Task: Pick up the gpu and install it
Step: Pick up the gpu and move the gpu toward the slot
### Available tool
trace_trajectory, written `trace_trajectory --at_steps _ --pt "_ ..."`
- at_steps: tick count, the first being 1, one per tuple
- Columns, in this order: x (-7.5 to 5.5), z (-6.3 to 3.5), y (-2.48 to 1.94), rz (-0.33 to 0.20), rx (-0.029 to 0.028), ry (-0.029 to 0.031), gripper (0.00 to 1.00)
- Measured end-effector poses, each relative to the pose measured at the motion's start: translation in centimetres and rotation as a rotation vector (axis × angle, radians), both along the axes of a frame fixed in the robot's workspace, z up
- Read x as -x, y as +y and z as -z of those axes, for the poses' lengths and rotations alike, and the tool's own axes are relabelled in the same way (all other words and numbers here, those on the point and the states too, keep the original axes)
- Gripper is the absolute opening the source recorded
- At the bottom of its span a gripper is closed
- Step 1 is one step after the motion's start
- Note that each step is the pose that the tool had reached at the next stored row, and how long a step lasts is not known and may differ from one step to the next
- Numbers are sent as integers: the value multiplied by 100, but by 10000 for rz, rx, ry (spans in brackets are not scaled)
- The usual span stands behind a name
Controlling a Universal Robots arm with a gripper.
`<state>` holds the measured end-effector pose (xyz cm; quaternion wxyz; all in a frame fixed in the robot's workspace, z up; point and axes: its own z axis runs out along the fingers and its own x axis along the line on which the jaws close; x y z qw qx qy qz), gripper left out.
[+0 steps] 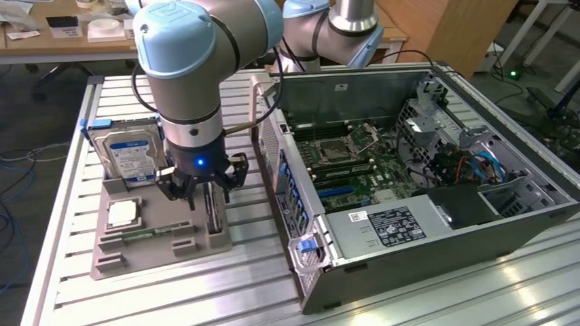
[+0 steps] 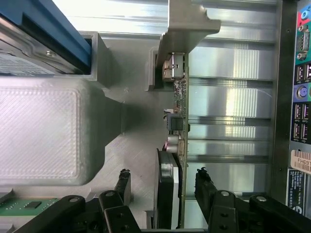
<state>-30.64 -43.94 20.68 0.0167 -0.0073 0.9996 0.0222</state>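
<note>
While the gripper [image 1: 201, 192] hangs low over the gray holder [image 1: 136, 255], we see its jaws spread apart, one on each side of the gpu [image 2: 178, 104], with a gap on both sides. We note the gpu [image 1: 214, 216] stands on edge in the holder slot nearest the computer case [image 1: 408, 204]. It's a thin dark card, small components along it, silvery metal bracket [image 2: 187, 24] at one end. Hard drive [image 1: 132, 153] and processor chip [image 1: 122, 214] sit in the same holder.

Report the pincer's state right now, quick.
Pincer: open, holding nothing. It straddles the gpu, which stands on edge in the grey holder, with a gap on each side.
</note>
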Motion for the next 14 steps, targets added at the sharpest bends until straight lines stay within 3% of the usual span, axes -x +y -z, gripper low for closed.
trace_trajectory --at_steps 4,9,11,14 --pt "0 0 0 1 0 0 57" --pt "0 0 0 0 1 -1 33" --pt "0 0 0 1 1 1 28" --pt "0 0 0 0 10 1 28"
